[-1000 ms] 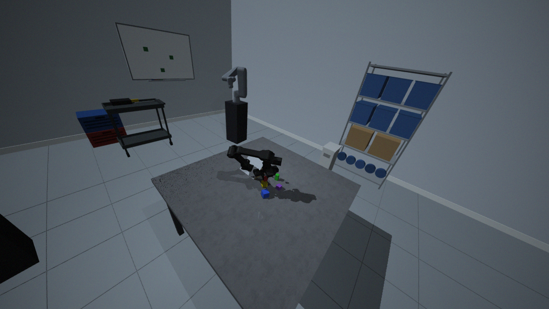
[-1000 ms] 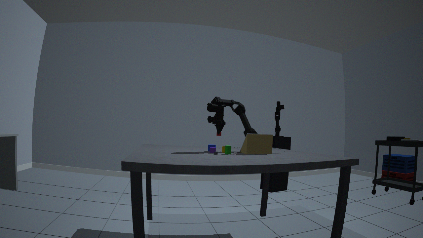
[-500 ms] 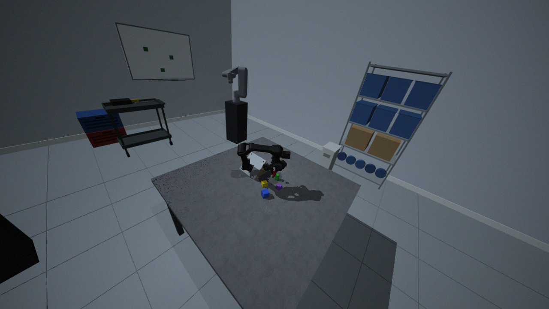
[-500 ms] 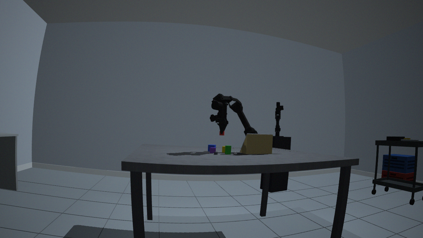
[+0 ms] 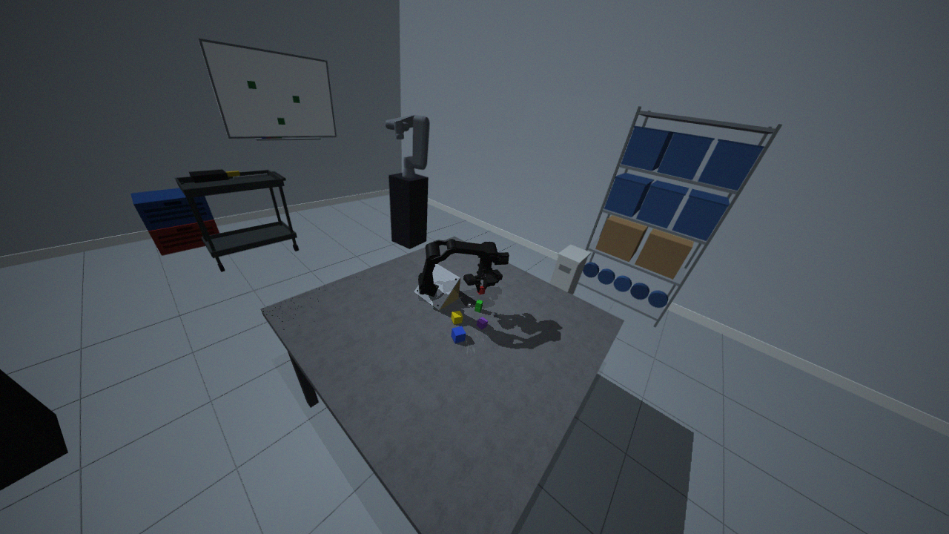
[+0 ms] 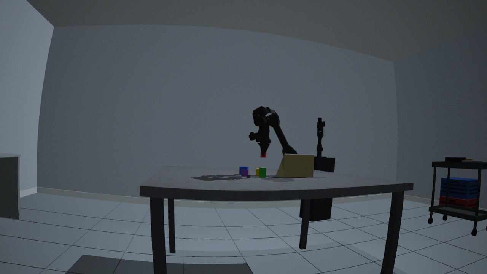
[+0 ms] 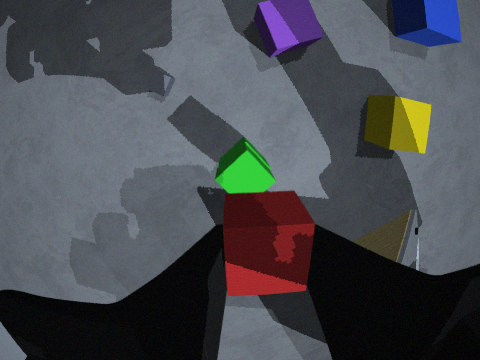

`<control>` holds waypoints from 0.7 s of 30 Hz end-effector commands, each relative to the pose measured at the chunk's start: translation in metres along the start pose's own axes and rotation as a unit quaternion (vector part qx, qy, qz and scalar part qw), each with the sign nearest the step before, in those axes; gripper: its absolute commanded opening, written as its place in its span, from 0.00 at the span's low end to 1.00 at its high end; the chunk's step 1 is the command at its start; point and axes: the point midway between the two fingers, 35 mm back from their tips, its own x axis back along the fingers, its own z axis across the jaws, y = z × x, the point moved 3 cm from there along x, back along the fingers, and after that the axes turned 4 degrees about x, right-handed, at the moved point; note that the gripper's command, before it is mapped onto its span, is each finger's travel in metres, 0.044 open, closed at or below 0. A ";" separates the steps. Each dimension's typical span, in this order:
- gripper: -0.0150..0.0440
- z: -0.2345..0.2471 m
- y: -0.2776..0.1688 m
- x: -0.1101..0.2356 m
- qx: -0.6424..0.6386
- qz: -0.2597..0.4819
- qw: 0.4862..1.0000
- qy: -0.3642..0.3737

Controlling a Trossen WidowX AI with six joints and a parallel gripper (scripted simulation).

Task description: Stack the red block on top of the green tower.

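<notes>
Grey table [image 5: 371, 371] fills centre frame in the top view; the arm [image 5: 457, 251] arches over it, gripper [image 5: 481, 288] pointing down with the red block [image 5: 481, 290] at its tip, just above the green tower [image 5: 478, 305] in frame. Yellow [image 5: 457, 317], purple [image 5: 482, 322] and blue [image 5: 457, 334] blocks sit lower down, apart from each other; a tan wedge [image 5: 454, 297] stands left of the tower. Exterior view: red block [image 6: 263, 154] hangs in the air at mid-frame, well clear of the tower top [image 6: 262, 172] and nearly straight over it. Wrist view: fingers clamped on the red block [image 7: 268, 243], dark jaws on either side; tower top [image 7: 246, 171] shows just above it in frame, slightly left, so alignment looks close but not exact. Risks, as judgement: descending with that offset could land the block on an edge so it tips off on release; a finger reaching below the block could clip the narrow tower and topple it; opening too high would drop the block and bounce it.
</notes>
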 end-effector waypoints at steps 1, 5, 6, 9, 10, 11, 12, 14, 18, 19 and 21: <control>0.25 0.005 -0.002 -0.001 -0.008 0.002 1.000 0.002; 0.25 0.005 -0.001 -0.017 -0.008 0.002 1.000 0.002; 0.25 0.005 -0.001 -0.022 -0.008 0.001 1.000 0.002; 0.25 0.005 -0.001 -0.030 -0.008 0.001 1.000 0.002; 0.25 0.005 -0.001 -0.030 -0.008 0.001 1.000 0.002; 0.25 0.005 -0.001 -0.030 -0.008 0.001 1.000 0.002; 0.25 0.005 -0.001 -0.032 -0.008 0.001 1.000 0.002; 0.25 0.005 -0.001 -0.036 -0.008 0.001 1.000 0.002; 0.25 0.005 -0.001 -0.051 -0.008 0.001 1.000 0.002; 0.25 0.004 -0.001 -0.055 -0.008 0.001 1.000 0.002; 0.25 0.004 -0.001 -0.060 -0.008 0.001 1.000 0.002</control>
